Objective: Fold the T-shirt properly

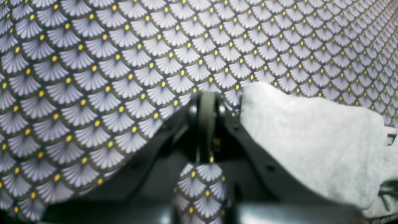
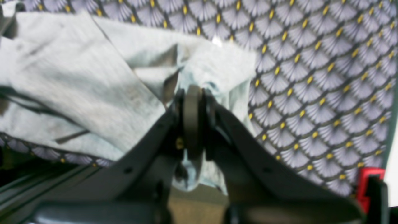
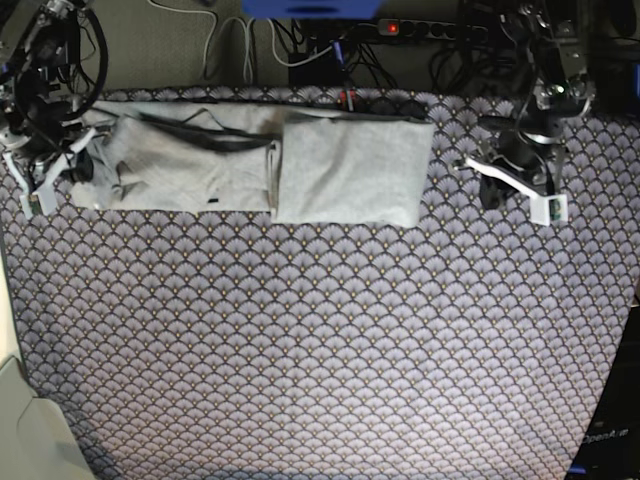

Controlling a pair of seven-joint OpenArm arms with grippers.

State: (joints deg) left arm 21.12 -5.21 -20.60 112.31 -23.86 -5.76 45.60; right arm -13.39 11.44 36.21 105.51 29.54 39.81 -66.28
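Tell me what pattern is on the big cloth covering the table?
The table cloth has purple-grey fans with yellow dots, seen best in the left wrist view.

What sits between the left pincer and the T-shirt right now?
Nothing visible. In the base view only bare table cloth lies between the left pincer and the folded edge of the T-shirt. The right pincer is shut on the shirt's other end.

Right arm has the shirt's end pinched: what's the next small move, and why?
Probably open the right gripper and let go of the T-shirt's end. The shirt lies as a long band on the table cloth, and that end is bunched. The left gripper sits off the shirt.
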